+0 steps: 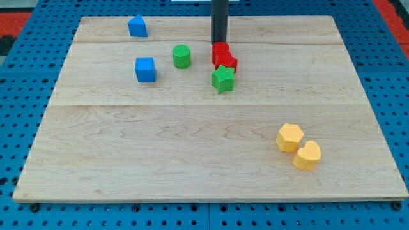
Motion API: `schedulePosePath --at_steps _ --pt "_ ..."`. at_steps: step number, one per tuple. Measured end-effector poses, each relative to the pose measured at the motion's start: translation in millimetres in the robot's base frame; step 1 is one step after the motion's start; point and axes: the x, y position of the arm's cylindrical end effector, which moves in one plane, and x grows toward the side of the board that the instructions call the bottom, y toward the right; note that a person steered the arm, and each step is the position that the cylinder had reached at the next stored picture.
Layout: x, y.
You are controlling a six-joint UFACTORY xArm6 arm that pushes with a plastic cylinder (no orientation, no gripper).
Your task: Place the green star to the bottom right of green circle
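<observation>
My tip [219, 43] is being held just above the red block [223, 57]; the green star [222, 79] is being touched by it, right of the green circle [181, 56]; no claw is fitted.

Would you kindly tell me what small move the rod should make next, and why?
Probably a short push toward the view's bottom. My tip sits at the top edge of the red blocks, which touch the green star. The star already lies to the right of and slightly below the green circle, so nudging it lower would settle it bottom right.
</observation>
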Motion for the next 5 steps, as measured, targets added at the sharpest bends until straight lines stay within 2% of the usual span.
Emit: schedulePosePath --at_steps 3,5 --pt "-0.8 14.4" --pt "-0.8 49.5"
